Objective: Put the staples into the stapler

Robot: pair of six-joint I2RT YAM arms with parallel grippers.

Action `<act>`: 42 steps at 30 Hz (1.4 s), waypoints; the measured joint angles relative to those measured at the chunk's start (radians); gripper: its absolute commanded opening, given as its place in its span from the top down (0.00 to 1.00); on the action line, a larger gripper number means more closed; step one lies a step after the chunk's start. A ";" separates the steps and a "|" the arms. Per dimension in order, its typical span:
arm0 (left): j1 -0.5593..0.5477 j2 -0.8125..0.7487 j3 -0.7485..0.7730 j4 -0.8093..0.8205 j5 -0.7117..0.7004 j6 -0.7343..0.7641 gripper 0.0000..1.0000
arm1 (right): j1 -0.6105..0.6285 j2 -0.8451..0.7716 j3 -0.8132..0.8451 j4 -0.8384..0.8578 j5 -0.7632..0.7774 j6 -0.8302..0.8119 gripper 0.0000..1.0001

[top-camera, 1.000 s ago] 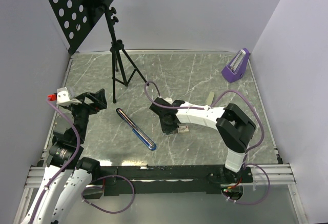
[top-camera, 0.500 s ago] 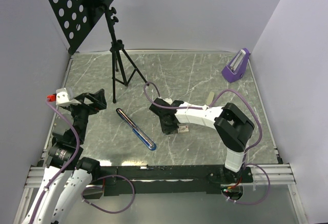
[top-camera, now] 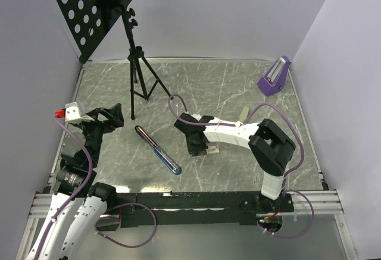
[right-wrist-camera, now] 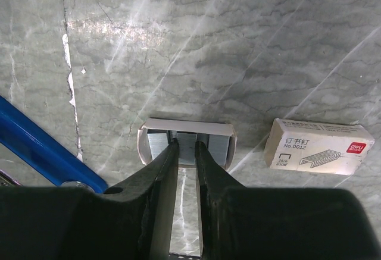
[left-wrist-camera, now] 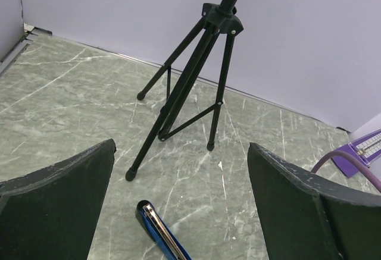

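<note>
The staples lie in a small open cardboard tray [right-wrist-camera: 184, 128], as grey strips side by side. My right gripper [right-wrist-camera: 186, 145] reaches into that tray, its two fingers closed narrowly on the middle strip. The empty staple box [right-wrist-camera: 318, 147], pale with reddish print, rests just right of the tray. In the top view the right gripper [top-camera: 196, 149] covers the tray, and only the box [top-camera: 213, 149] peeks out beside it. The stapler [top-camera: 158, 150], blue and black, lies open on the table to the left. My left gripper [top-camera: 113, 116] hovers wide open beyond the stapler's end [left-wrist-camera: 156, 225], holding nothing.
A black music stand on a tripod [top-camera: 137, 75] stands at the back left, its feet [left-wrist-camera: 178, 111] spread ahead of the left gripper. A purple metronome [top-camera: 274, 75] sits at the back right. Purple cables loop round both arms.
</note>
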 measured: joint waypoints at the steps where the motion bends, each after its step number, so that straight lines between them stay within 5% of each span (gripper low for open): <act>1: 0.000 0.000 0.000 0.000 0.001 0.000 0.03 | 0.000 0.000 0.000 0.000 -0.001 0.000 0.75; 6: 0.000 -0.002 0.000 0.000 0.002 0.000 0.03 | 0.000 0.004 0.003 -0.001 0.000 0.004 0.76; 12: 0.000 -0.009 0.000 0.000 0.002 0.000 0.03 | 0.000 0.008 0.011 -0.011 0.001 0.009 0.88; 27: 0.000 -0.016 -0.002 0.000 0.002 0.000 0.03 | 0.000 -0.043 0.013 -0.036 0.036 0.002 0.88; 42: 0.000 -0.027 -0.002 0.000 0.004 0.000 0.03 | 0.000 -0.056 0.013 -0.041 0.041 -0.006 0.73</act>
